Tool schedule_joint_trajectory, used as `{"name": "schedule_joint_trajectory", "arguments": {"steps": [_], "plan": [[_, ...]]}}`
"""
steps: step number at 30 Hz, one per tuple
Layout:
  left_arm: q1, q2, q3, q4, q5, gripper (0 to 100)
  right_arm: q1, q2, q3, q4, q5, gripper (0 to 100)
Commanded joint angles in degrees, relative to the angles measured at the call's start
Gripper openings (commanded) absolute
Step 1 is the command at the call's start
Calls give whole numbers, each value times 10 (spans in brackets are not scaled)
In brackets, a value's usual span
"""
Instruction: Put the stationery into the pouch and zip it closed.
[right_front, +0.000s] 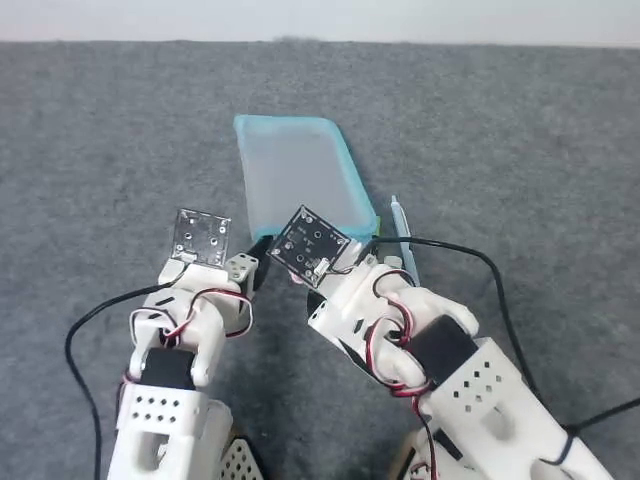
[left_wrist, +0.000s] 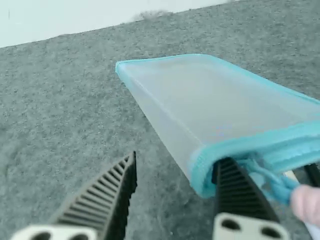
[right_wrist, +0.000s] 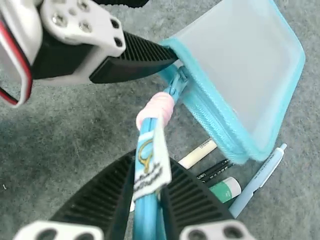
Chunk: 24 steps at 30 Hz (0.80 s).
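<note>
Grey felt-like mat (right_front: 100, 130) covers the whole work surface, with a fuzzy, mottled texture and no markings. 1 pale, plain strip (right_front: 320, 18) runs along the mat's far edge, probably a wall. 1 small fuzzy bump (left_wrist: 150, 15) breaks that far edge of the mat near its middle.

White arms (right_front: 165, 405), black ribbed jaws, red-black cables (right_front: 388, 352)
</note>
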Motion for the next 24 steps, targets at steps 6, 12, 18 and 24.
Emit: {"name": "schedule_joint_trajectory", "arguments": {"steps": [6, 12, 18, 24], "plan": [[-4, -12, -11, -24, -4, 59, 17, -13, -4, 0, 11, 6], [-6, -13, -11, -24, -4, 10, 102, -12, 5, 4, 39, 6], [-7, -13, -12, -24, -3, 10, 196, -12, 42, 0, 82, 6], [-8, -11, -19, -23, 14, 10, 273, -13, 45, -2, 121, 6]]}}
